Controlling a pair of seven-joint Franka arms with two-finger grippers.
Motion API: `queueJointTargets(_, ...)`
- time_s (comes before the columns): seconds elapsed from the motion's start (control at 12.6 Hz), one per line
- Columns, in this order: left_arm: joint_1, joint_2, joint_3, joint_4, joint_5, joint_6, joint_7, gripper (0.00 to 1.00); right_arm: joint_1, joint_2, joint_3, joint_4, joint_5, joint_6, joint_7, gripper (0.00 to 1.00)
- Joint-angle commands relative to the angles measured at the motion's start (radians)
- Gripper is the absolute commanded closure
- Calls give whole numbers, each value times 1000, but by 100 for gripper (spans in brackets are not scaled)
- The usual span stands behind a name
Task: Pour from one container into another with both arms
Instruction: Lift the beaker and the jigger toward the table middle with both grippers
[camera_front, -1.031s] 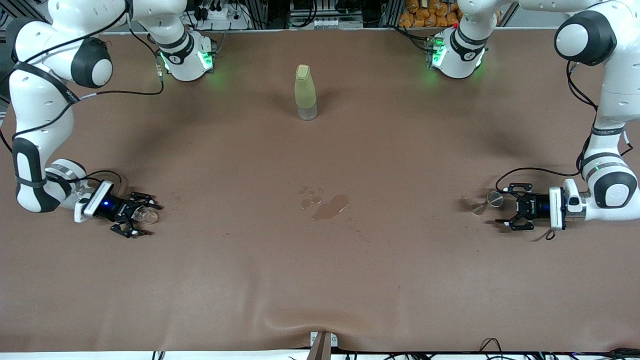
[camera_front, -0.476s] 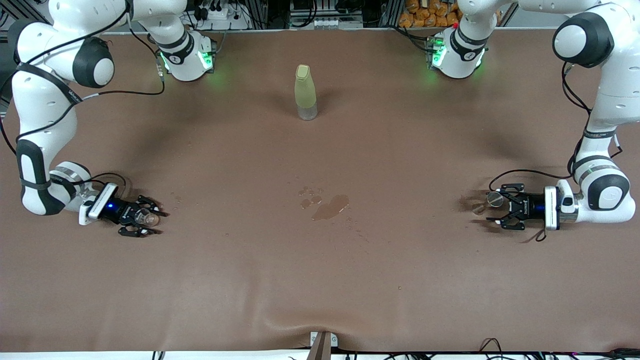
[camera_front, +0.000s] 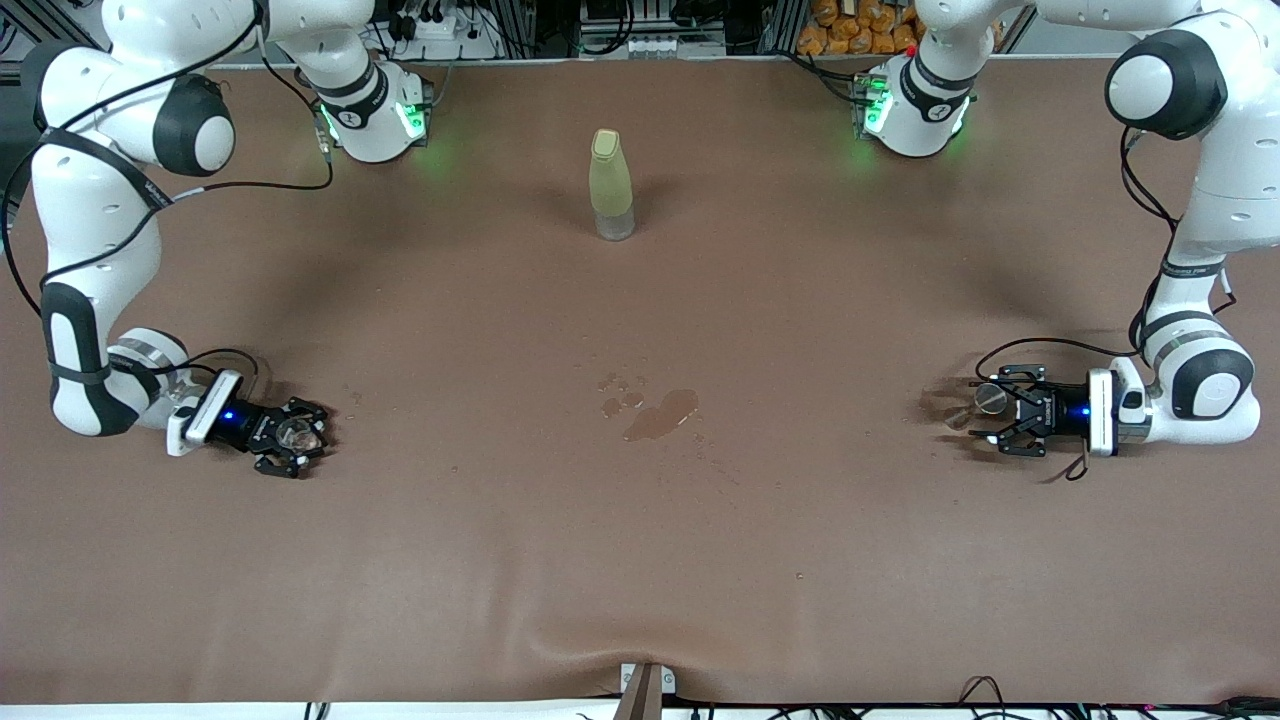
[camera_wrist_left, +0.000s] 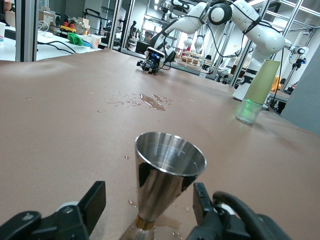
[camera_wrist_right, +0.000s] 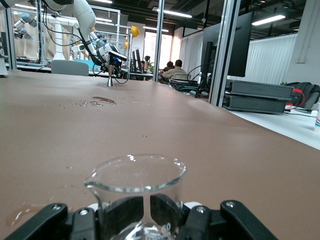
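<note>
A steel cone-shaped cup (camera_front: 990, 398) stands toward the left arm's end of the table. My left gripper (camera_front: 1000, 411) lies low around it, open. In the left wrist view the cup (camera_wrist_left: 167, 170) stands between the fingers (camera_wrist_left: 95, 197) with a gap on each side, and drops lie at its foot. At the right arm's end a clear glass beaker (camera_front: 296, 430) stands inside my right gripper (camera_front: 300, 438), which is shut on it. The right wrist view shows the beaker's rim (camera_wrist_right: 135, 172) over the dark pads (camera_wrist_right: 127, 215).
A capped yellow-green bottle (camera_front: 612, 185) stands mid-table, farther from the front camera than both grippers. A puddle with small drops (camera_front: 660, 412) lies at the table's centre, between the two grippers. A wrinkle runs along the brown cover's near edge (camera_front: 640, 650).
The right gripper has slid up to the beaker and its fingers have drawn in around it. The left gripper has moved closer around the steel cup.
</note>
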Motion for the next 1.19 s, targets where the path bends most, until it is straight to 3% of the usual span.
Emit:
queueJointTargets(0.0,9,6,-5,0,-20,-17,25,28,36,-22,-1,-1,13,-37,-24,100)
queueJointTargets(0.16,11,6,-5,1,-18,-17,21,29,58,-38,-1,16,5,-76,62,100)
queueJointTargets(0.32,9,3,-4,3,-18,-17,11,41,79,-69,-1,16,5,-96,113,100)
queueJointTargets(0.48,9,4,-2,6,-18,-17,10,62,105,-106,-2,13,3,-123,172,100)
queueJointTargets(0.71,8,8,-2,1,-18,-17,8,65,144,-166,-5,1,-9,-156,293,100)
queueJointTargets(0.87,9,4,-1,4,-14,-17,-25,85,170,-201,-8,-17,-12,-179,373,100)
queueJointTargets(1.11,8,4,1,4,-20,-17,-36,97,211,-273,-25,-69,-18,-191,470,100)
